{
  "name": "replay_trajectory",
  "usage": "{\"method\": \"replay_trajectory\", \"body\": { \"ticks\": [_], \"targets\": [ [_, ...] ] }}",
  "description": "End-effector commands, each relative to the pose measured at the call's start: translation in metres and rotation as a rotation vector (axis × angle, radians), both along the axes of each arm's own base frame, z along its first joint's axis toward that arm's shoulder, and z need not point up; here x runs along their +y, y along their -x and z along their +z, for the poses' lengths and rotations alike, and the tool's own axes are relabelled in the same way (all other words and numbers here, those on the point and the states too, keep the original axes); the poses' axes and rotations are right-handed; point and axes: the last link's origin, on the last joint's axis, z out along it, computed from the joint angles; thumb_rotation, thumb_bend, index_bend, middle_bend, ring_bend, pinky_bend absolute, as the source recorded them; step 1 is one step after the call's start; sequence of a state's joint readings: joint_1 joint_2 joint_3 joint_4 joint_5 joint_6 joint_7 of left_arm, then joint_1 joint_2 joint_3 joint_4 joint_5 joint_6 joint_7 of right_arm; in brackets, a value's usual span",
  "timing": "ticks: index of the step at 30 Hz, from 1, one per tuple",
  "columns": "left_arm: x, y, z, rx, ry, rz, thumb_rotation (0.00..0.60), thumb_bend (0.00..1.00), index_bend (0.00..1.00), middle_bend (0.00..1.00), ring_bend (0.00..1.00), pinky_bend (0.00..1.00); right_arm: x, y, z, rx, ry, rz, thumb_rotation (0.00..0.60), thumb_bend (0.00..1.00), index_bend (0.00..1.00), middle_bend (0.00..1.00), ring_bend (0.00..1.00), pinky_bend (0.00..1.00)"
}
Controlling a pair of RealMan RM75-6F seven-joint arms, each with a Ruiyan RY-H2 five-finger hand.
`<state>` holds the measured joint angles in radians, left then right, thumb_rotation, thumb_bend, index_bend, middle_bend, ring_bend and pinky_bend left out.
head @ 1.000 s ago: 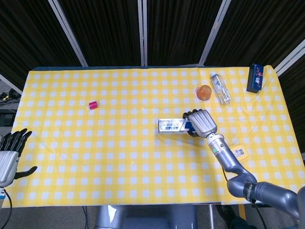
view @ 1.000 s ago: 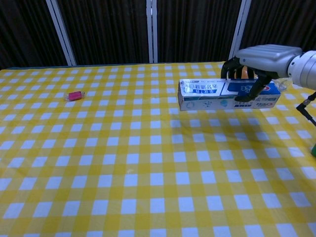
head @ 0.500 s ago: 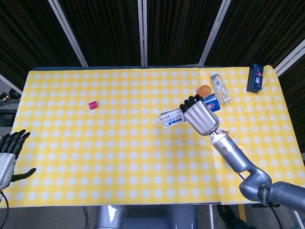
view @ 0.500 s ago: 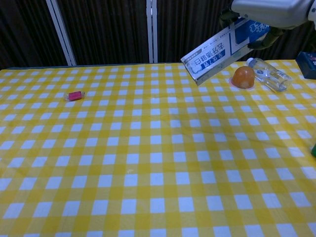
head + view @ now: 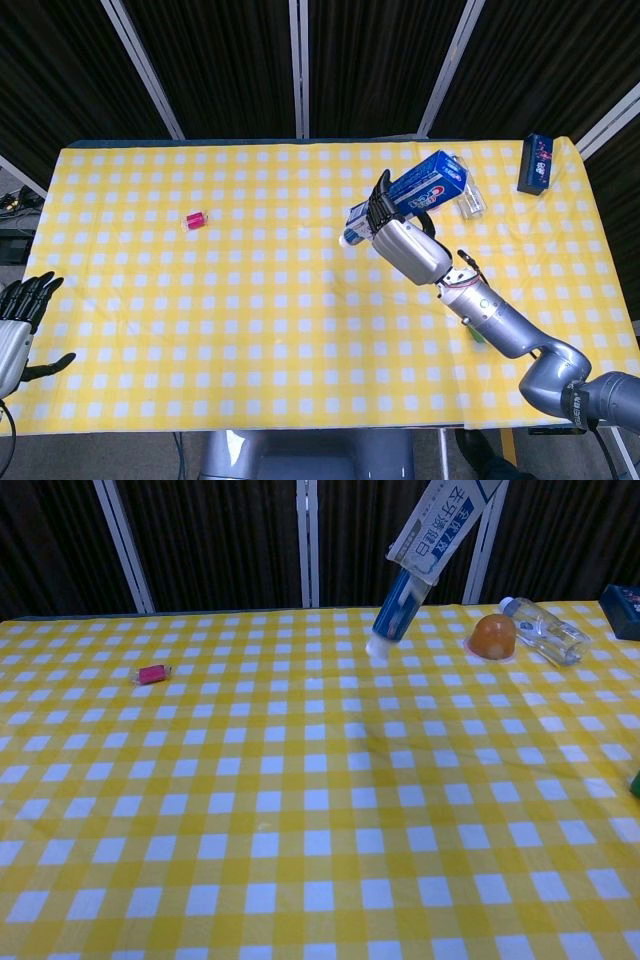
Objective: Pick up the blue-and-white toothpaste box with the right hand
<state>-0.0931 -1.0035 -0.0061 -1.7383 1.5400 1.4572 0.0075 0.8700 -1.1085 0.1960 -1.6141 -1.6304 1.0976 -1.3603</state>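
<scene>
Right hand (image 5: 405, 240) grips the toothpaste box (image 5: 418, 187) aloft, tilted, with the tube (image 5: 395, 612) sliding out its low end. Left hand (image 5: 15, 325) near-left, fingers apart, empty.

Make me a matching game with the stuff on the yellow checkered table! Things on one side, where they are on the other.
Things:
1. toothpaste box
2. pink candy
3. water bottle
4. dark blue box

Places:
A. lying alone on the left part of the table
B. at the far right corner
C. up in the air, held by the right robot hand
D. lying beside the orange ball

Pairs: 1-C, 2-A, 3-D, 4-B
</scene>
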Motion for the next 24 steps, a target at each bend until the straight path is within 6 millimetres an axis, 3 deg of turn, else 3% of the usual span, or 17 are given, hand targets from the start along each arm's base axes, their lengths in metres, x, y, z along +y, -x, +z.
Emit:
{"method": "replay_trajectory", "body": {
  "ticks": [1, 10, 14, 19, 24],
  "targets": [
    [0.0, 0.0, 0.0, 0.001, 0.0, 0.0, 0.6, 0.0, 0.0, 0.0, 0.0, 0.0, 0.0, 0.0, 0.0, 0.022, 0.008, 0.012, 0.6, 0.37, 0.44, 0.35, 0.27, 0.23],
    [0.0, 0.0, 0.0, -0.001, -0.002, 0.0, 0.6, 0.0, 0.0, 0.0, 0.0, 0.0, -0.001, 0.004, 0.005, 0.007, 0.019, 0.005, 0.6, 0.37, 0.44, 0.36, 0.27, 0.23],
    [0.0, 0.0, 0.0, -0.002, -0.002, 0.0, 0.6, 0.0, 0.0, 0.0, 0.0, 0.0, 0.001, 0.01, 0.009, -0.169, -0.048, -0.082, 0.6, 0.37, 0.44, 0.37, 0.27, 0.24],
    [0.0, -0.001, -0.001, -0.001, 0.001, -0.003, 0.6, 0.0, 0.0, 0.0, 0.0, 0.0, 0.006, 0.03, -0.01, -0.47, -0.259, -0.308, 0.6, 0.37, 0.44, 0.37, 0.27, 0.24],
    [-0.001, -0.001, -0.002, 0.003, 0.007, -0.001, 0.6, 0.0, 0.0, 0.0, 0.0, 0.0, 0.013, 0.052, -0.034, -0.563, -0.385, -0.432, 0.6, 0.38, 0.43, 0.37, 0.27, 0.22]
  ]
}}
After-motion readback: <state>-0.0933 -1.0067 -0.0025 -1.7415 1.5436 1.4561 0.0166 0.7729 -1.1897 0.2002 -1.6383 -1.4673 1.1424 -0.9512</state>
